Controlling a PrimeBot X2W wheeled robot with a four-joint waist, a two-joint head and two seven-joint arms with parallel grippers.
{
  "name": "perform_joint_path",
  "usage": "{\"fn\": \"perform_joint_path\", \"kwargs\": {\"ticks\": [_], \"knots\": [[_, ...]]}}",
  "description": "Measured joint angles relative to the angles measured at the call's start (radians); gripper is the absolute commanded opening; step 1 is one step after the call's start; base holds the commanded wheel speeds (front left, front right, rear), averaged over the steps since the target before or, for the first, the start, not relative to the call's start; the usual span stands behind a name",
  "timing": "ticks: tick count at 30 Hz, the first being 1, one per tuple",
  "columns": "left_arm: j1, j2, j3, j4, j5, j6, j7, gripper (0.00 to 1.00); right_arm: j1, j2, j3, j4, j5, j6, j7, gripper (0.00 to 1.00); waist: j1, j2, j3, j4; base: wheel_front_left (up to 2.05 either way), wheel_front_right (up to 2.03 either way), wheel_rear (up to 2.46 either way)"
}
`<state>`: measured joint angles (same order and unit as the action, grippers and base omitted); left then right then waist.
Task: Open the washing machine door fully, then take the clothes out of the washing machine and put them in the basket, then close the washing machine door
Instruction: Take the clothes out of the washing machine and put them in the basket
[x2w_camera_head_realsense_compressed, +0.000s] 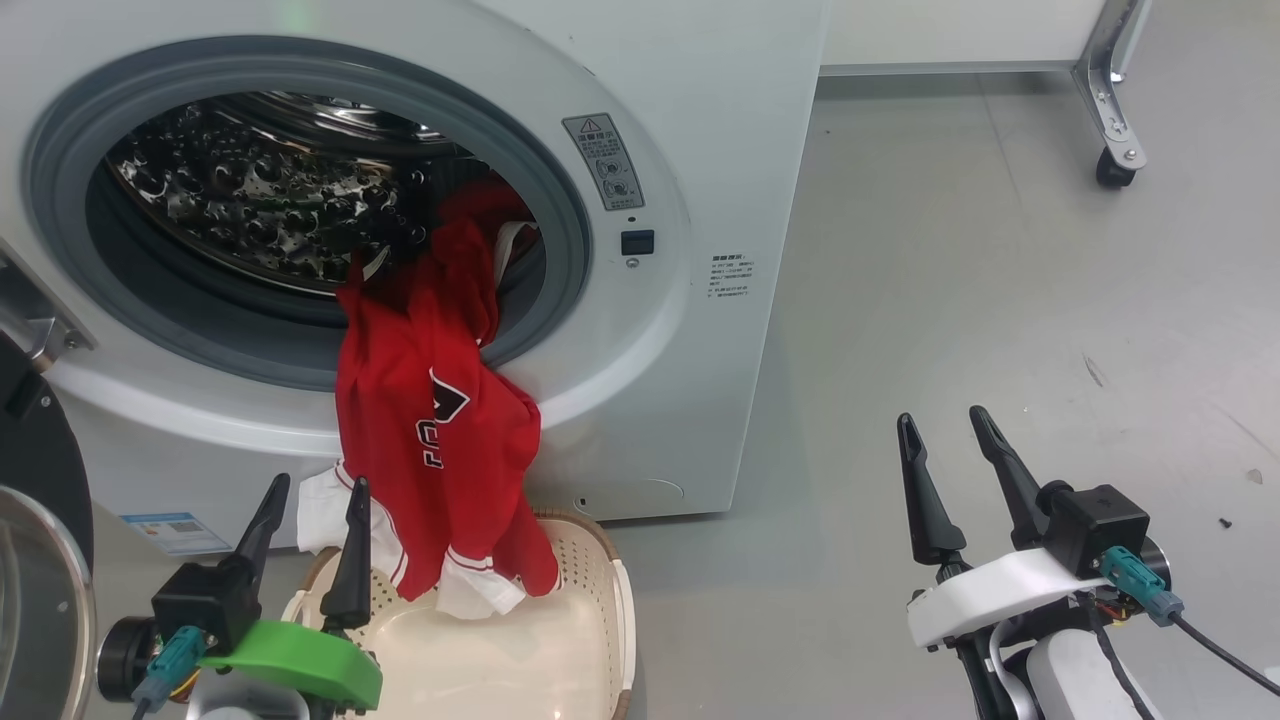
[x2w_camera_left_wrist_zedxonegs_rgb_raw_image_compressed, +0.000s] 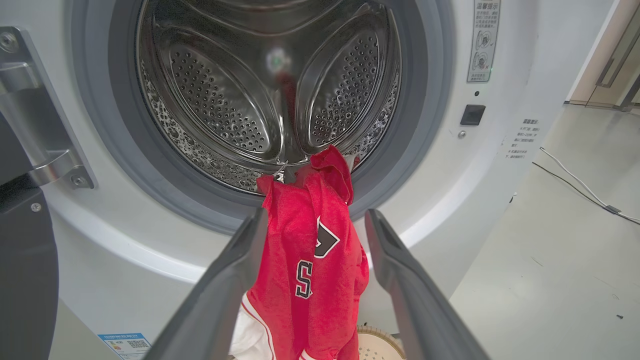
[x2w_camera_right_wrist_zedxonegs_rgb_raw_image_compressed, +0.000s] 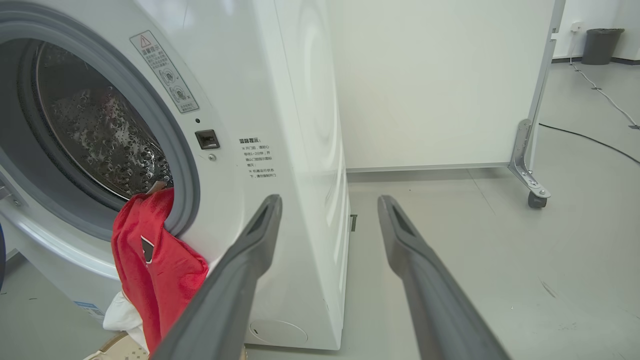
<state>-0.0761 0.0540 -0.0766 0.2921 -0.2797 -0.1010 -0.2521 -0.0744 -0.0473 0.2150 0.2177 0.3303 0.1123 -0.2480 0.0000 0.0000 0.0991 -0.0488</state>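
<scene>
- The washing machine door (x2w_camera_head_realsense_compressed: 30, 450) stands swung out to the robot's left, leaving the steel drum (x2w_camera_head_realsense_compressed: 250, 190) of the white washing machine (x2w_camera_head_realsense_compressed: 700, 150) open to the room.
- A red jersey (x2w_camera_head_realsense_compressed: 430, 420) with white trim hangs in one long vertical drape. Its top end is caught over the grey ring (x2w_camera_head_realsense_compressed: 566, 225) at the drum's lower right, and its hem rests inside the cream basket (x2w_camera_head_realsense_compressed: 620, 600) on the floor below the opening.
- The left gripper (x2w_camera_head_realsense_compressed: 318, 487) hovers with its fingers spread and nothing between them, just beside the drape's lower left. Seen along those fingers, the jersey hangs straight ahead, framed between them.
- The right gripper (x2w_camera_head_realsense_compressed: 942, 418), likewise spread and empty, sits well apart over the grey floor (x2w_camera_head_realsense_compressed: 1000, 300) to the machine's right.
- The left arm is plainly the nearer one. A reach forward and up towards the caught top end looks like the move that would free the jersey into the basket.
</scene>
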Motion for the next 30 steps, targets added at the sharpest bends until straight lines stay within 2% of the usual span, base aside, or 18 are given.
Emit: {"fn": "perform_joint_path", "kwargs": {"ticks": [14,23,30], "knots": [[0.014,0.0,0.013,-0.026,0.008,0.0,0.0,1.0,0.0,0.0,0.019,-0.018,0.0,0.0,0.0,1.0,0.0,0.0,0.051,-0.016,0.0,0.0,0.0],[0.003,0.003,0.014,-0.025,0.005,0.0,0.006,1.0,-0.01,0.0,0.024,-0.044,0.002,-0.001,0.0,1.0,0.0,0.0,0.13,-0.047,0.0,0.0,0.0],[-0.077,0.019,0.03,-0.013,-0.005,0.0,0.046,1.0,-0.047,0.0,0.033,-0.067,0.002,-0.002,0.0,1.0,0.0,0.0,0.208,-0.077,0.0,0.0,0.0]]}}
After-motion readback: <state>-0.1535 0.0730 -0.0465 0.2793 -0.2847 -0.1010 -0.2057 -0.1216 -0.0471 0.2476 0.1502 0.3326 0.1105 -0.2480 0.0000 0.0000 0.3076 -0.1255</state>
